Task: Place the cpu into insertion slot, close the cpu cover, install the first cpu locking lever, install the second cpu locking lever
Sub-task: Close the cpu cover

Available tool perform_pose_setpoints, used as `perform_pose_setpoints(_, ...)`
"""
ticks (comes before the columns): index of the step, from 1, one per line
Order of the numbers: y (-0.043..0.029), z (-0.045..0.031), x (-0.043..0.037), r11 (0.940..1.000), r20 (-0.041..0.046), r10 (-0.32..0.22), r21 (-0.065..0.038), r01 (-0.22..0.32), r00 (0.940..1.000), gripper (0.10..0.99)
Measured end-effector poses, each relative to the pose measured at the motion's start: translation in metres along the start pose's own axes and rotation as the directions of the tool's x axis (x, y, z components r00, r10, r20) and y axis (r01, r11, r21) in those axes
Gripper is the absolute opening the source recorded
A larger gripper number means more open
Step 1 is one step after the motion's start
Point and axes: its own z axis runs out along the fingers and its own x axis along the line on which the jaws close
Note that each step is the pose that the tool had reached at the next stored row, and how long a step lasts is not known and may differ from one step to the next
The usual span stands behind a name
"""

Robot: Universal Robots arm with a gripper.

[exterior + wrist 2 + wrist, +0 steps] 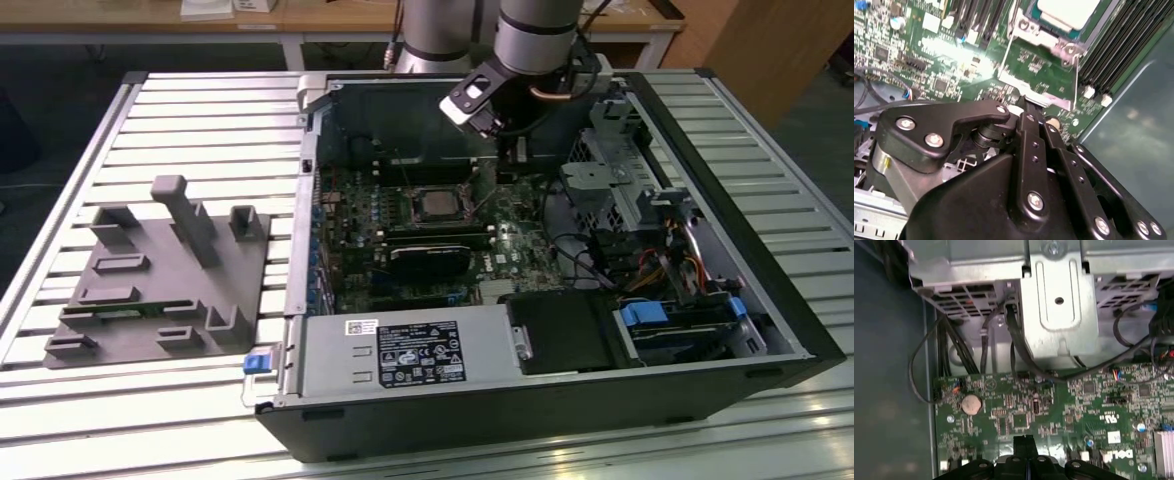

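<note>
The gripper (513, 152) hangs low inside the open computer case (534, 415), its two black fingers (1020, 444) pressed together with nothing visible between them. Just ahead of the fingertips in the second wrist view lies the cpu (1066, 12). It is seated flat in its socket on the green motherboard (360, 215), with its dull metal top facing up. The chip is square, so it has no long side, and its edges run parallel to the memory slots (1114, 45) beside it. The cpu cover (1046, 37) stands open, tilted up from the socket toward the gripper, and the chip lies uncovered. The two thin sides of the raised cover lead from the socket back toward the fingertips, joined by a silvery end bar. Whether either locking lever is hooked down cannot be told. The fingertips sit close over the silvery bar (1036, 94) at the cover's raised end, though contact is unclear. The case also holds a black card (430, 262) beyond the socket from the gripper, a labelled power supply box (400, 355) farther off, a metal drive cage (1059, 300) and loose cables (949, 347). A grey fixture (160, 280) rests outside the case on the slatted table (200, 110).
</note>
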Motion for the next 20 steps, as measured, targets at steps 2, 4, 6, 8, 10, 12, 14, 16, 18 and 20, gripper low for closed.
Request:
perform_pose_setpoints(2,-0.0046,-0.0002,-0.0005,1.0000,0.0001,0.000,0.000,0.000,1.0000,0.106)
perform_pose_setpoints(4,-0.0087,-0.0003,-0.0009,1.0000,0.0001,0.000,0.000,0.000,1.0000,0.106)
perform_pose_setpoints(6,-0.0125,-0.0004,-0.0012,1.0000,0.0000,0.000,0.000,0.000,1.0000,0.106)
perform_pose_setpoints(8,-0.0168,-0.0006,-0.0016,1.0000,0.0001,0.000,0.000,0.000,1.0000,0.106)
perform_pose_setpoints(10,-0.0219,-0.0007,-0.0021,1.0000,0.0000,0.000,0.000,0.000,1.0000,0.106)
perform_pose_setpoints(12,-0.0276,-0.0008,-0.0027,1.0000,0.0000,0.000,0.000,0.000,1.0000,0.106)
perform_pose_setpoints(14,-0.0330,-0.0009,-0.0032,1.0000,0.0000,0.000,0.000,0.000,1.0000,0.106)
perform_pose_setpoints(16,-0.0375,-0.0010,-0.0036,1.0000,0.0001,0.000,0.000,0.000,1.0000,0.106)
perform_pose_setpoints(18,-0.0407,-0.0010,-0.0039,1.0000,0.0001,0.000,0.000,0.000,1.0000,0.106)
perform_pose_setpoints(20,-0.0433,-0.0011,-0.0042,1.0000,0.0002,0.000,0.000,0.000,1.0000,0.106)
